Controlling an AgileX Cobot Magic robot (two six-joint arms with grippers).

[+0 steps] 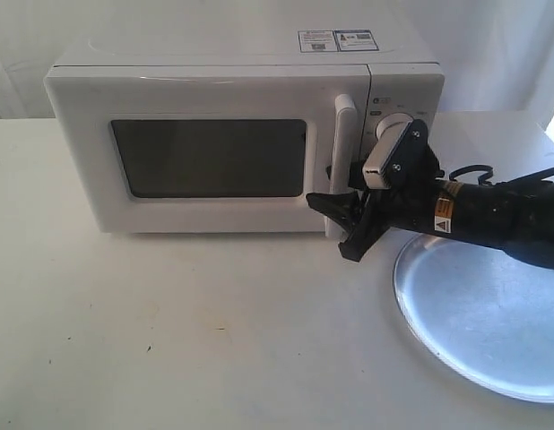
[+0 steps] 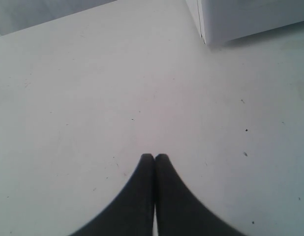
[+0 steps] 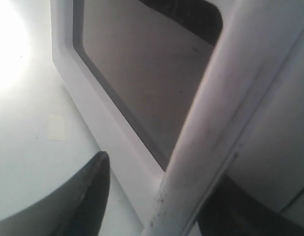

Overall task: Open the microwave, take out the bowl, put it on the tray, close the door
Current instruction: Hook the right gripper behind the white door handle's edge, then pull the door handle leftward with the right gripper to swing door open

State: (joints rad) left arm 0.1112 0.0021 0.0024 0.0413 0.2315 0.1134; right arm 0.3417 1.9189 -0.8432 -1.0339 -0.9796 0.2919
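The black right hand [image 1: 331,228] is straddling the six o'clock end of the tall white bar handle [image 1: 345,134], closed and gripping it. Pulling so low, I think, it may be slipping off.

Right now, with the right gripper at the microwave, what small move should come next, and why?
Probably pull the handle with the right gripper. The door looks fully shut, and the right wrist view shows the handle sitting between the jaws, already gripped. Pulling makes sense now that it has a hold.
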